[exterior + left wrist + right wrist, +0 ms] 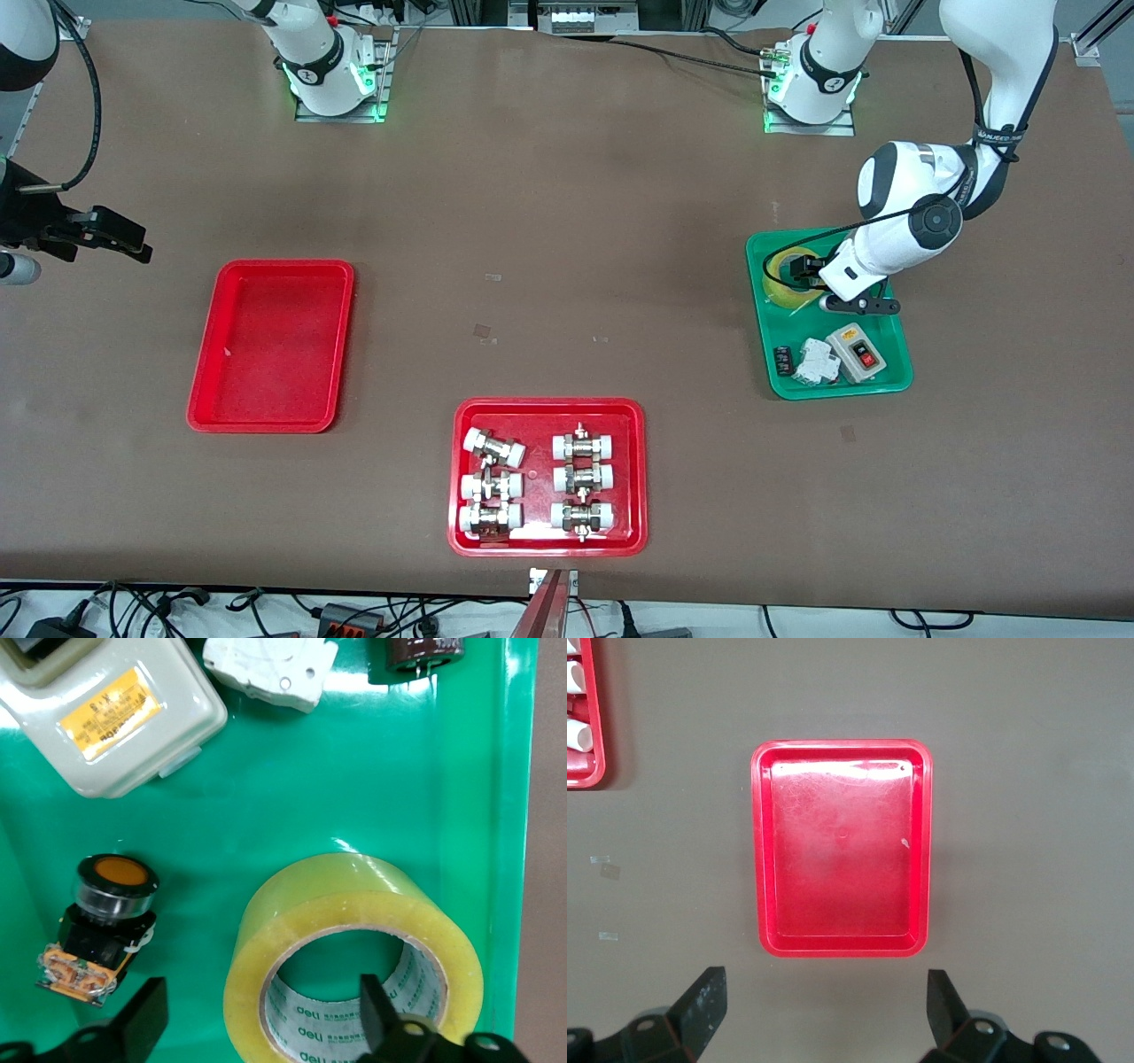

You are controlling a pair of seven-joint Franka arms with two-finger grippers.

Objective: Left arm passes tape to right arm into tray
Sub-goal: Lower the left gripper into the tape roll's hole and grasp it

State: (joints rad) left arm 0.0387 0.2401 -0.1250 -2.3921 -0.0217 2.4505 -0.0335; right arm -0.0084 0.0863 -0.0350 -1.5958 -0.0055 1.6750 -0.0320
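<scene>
Tape (353, 950) apparently straddled by left gripper (261, 1023) – one finger inside

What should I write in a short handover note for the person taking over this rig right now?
Left gripper: open, down in the green tray, one finger inside the tape core, one outside; not yet gripped.
Right gripper: open, holding nothing, waiting above the table by the red tray.
Done: left arm has reached the tape.
Left: grip, lift, pass to the right gripper, place in the red tray.
</scene>
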